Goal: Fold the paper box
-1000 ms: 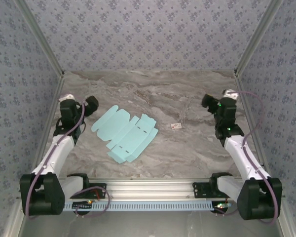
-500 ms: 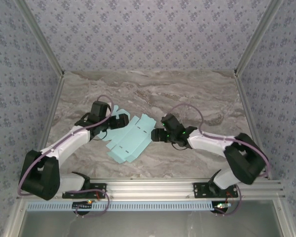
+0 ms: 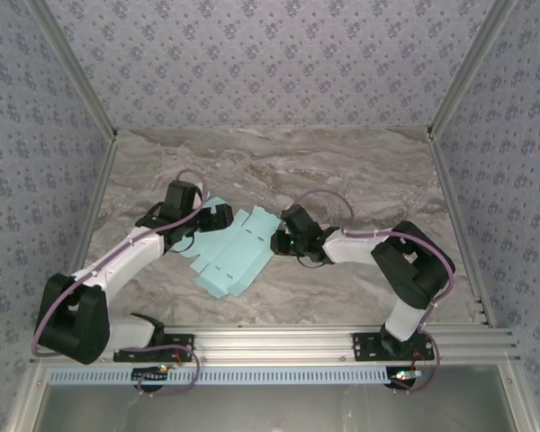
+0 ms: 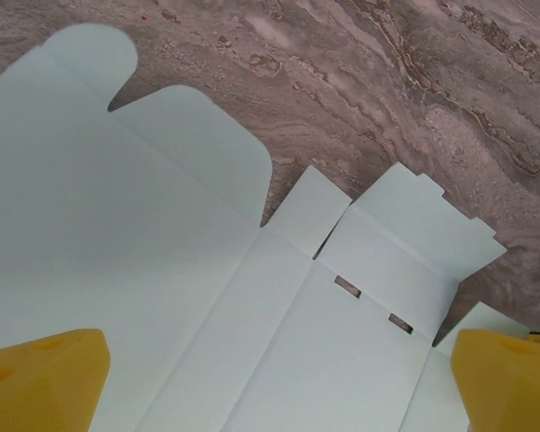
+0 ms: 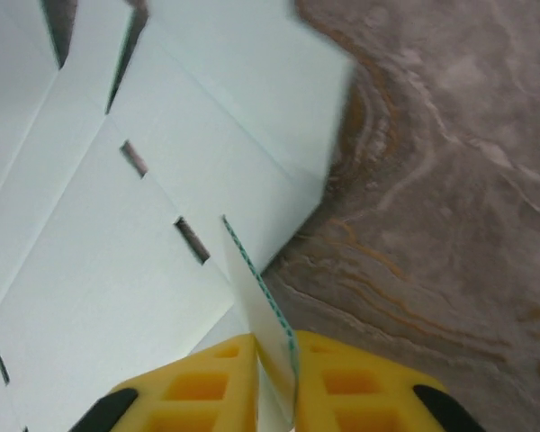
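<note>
The paper box (image 3: 227, 250) lies as a flat pale cyan die-cut sheet left of the table's middle. My left gripper (image 3: 212, 221) hovers open over the sheet's left part. In the left wrist view its yellow fingertips (image 4: 47, 376) stand wide apart above the paper box (image 4: 162, 270), with nothing between them (image 4: 279, 396). My right gripper (image 3: 278, 241) is at the sheet's right edge. In the right wrist view it (image 5: 276, 378) is shut on a side flap of the paper box (image 5: 117, 270). That flap is lifted edge-on between the yellow pads (image 5: 198, 387).
The marble table (image 3: 342, 171) is walled by patterned panels at the back and both sides. An aluminium rail (image 3: 279, 342) with the arm bases runs along the near edge. The right arm's elbow (image 3: 414, 261) reaches out over the table's right half.
Both arms swung in from the table's sides to the sheet. The right gripper went from open to shut on the sheet's right flap. The left gripper stayed open.
</note>
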Robot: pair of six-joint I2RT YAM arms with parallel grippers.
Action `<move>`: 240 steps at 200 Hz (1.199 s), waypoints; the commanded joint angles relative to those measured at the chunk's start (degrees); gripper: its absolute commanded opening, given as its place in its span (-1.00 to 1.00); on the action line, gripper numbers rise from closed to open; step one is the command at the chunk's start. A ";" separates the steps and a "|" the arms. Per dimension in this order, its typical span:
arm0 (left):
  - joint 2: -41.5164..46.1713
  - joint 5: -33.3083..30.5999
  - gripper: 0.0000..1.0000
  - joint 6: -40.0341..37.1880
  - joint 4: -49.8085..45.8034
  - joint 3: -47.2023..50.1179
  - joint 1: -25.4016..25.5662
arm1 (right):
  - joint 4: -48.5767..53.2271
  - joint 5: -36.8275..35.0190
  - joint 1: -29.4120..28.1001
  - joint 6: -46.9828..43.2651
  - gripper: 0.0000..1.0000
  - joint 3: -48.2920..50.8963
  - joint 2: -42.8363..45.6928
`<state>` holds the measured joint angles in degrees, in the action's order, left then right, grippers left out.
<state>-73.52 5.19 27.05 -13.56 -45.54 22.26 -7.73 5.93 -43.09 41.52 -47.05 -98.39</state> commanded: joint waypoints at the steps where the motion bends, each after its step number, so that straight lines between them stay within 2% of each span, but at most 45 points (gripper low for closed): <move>1: 2.61 -2.60 0.94 -0.20 0.86 -3.33 0.33 | -0.64 2.86 2.31 -4.79 -0.85 -3.92 1.07; 19: 4.25 -2.82 0.95 -1.72 3.30 -4.99 0.33 | 4.51 5.85 5.59 -14.60 -0.93 -7.07 4.32; 39: 5.92 -2.10 0.93 -5.50 6.79 -7.94 0.30 | 11.08 13.75 10.70 -25.37 -0.97 -11.19 7.90; 65: 5.18 4.42 0.92 -15.66 12.01 -13.19 0.31 | 21.81 22.20 16.35 -38.38 -0.99 -17.72 11.08; 91: 0.14 10.08 0.92 -26.57 8.48 -22.30 0.33 | 32.47 29.09 20.07 -51.27 -1.00 -25.32 12.87; 132: -8.44 24.92 0.81 -53.16 -9.99 -38.54 0.87 | 43.73 35.99 22.95 -63.90 -1.00 -34.62 13.12; 158: -12.38 28.06 0.83 -68.95 -27.29 -48.58 2.57 | 47.91 37.76 23.30 -68.03 -1.00 -38.11 13.14; 170: -14.20 29.25 0.85 -72.45 -33.22 -52.14 2.95 | 49.24 38.13 23.49 -69.37 -1.00 -39.26 13.14; 209: -19.45 32.46 0.84 -78.81 -43.87 -60.06 4.60 | 53.55 38.95 23.49 -74.07 -1.00 -42.92 13.09; 224: -21.99 32.69 0.75 -79.50 -46.81 -62.74 5.19 | 54.76 39.08 23.44 -75.27 -1.00 -44.52 13.06; 240: -24.81 33.28 0.56 -79.40 -49.84 -65.80 5.43 | 55.96 38.64 23.24 -76.69 -1.00 -46.26 12.85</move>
<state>-94.80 35.05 -48.23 -53.76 -106.78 27.07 44.01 42.85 -19.94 -30.96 -89.47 -86.02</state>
